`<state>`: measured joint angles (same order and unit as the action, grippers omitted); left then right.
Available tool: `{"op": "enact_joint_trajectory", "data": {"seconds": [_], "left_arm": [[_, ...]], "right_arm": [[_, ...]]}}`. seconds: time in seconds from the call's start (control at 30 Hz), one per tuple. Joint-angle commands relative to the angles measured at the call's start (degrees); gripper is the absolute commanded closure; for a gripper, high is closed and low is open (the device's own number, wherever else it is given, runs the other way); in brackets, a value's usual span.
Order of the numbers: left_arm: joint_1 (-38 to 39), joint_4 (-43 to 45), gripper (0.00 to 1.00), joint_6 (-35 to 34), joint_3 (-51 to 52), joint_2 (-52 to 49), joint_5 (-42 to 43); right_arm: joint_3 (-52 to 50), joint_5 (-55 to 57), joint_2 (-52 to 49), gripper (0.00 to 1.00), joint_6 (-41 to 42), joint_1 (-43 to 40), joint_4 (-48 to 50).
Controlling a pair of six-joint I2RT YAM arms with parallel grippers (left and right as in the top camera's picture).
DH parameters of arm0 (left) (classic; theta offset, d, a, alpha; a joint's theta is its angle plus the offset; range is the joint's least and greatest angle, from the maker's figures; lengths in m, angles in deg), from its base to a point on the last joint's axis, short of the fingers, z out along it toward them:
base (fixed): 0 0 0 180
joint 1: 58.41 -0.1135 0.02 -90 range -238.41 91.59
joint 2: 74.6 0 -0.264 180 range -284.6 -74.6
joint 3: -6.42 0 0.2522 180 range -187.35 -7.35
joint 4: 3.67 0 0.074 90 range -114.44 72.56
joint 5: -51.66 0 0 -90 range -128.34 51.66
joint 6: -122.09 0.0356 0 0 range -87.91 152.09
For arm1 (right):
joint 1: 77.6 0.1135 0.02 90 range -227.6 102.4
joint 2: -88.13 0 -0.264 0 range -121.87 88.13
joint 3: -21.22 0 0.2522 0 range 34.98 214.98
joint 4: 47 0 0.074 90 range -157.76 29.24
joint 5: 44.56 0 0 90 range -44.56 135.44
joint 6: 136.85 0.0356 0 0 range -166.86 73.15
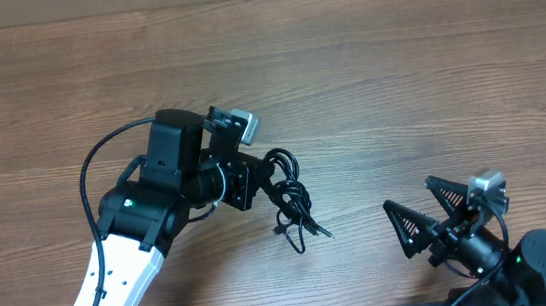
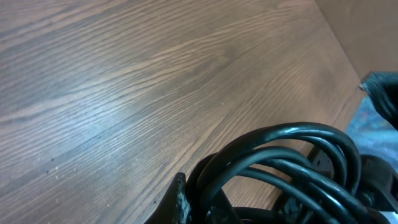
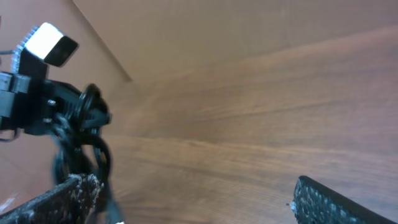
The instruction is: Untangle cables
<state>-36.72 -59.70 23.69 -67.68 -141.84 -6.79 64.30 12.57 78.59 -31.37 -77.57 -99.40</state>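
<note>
Overhead and wrist views of a two-arm cable-untangling task, early stage. The cables (image 1: 290,196) form one knotted bundle of black loops near the middle of the surface (image 1: 395,61), just beside the left arm's wrist and on its right-hand side. The left tool (image 1: 255,178) is clamped narrow on the upper part of this bundle; in the left wrist view the glossy loops arch directly over one finger (image 2: 178,200), which shows that several strands are pinched together rather than one cord alone. From that grip the remaining loops hang down and trail toward the near edge, with two loose ends (image 1: 321,233) pointing away from the knot. Whether the lowest loops rest on the surface or hang just clear of it cannot be told from these views. Holding the bundle by its top is judged to serve a purpose: the weight of the cords draws the loops apart and presents the free ends to the other arm. The right tool (image 1: 422,214) stands at its widest, empty, well apart from the bundle at the near right of the surface, its fingers turned toward the cables so that its wrist camera frames them. No cord is separated yet, so the task is judged barely begun. The next move probably calls for the right tool to approach and take one loose end while the left anchors the knot; the risk is that a pull tightens it.
</note>
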Motion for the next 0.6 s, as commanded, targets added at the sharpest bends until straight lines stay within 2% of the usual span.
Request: {"op": "enact_joint_trajectory", "data": {"seconds": [0.0, 0.3, 0.4, 0.57], "left_arm": [[0.2, 0.0, 0.96, -5.7, -0.4, 1.0, -3.8], [0.7, -1.9, 0.96, -15.1, -0.4, 1.0, -12.4], [2.4, -3.0, 0.96, -19.4, -0.4, 1.0, -18.3], [5.9, -3.0, 0.96, -23.8, -0.4, 1.0, -24.2]], "right_arm": [[5.9, -2.4, -5.2, 0.00, 2.8, 0.2, -3.5], [19.4, -7.0, -20.5, 0.00, 2.1, 0.2, -19.1], [23.4, -7.0, -25.6, 0.00, 2.1, 0.2, -24.0], [24.5, -9.2, -29.7, 0.00, 2.8, 0.2, -24.2]]}}
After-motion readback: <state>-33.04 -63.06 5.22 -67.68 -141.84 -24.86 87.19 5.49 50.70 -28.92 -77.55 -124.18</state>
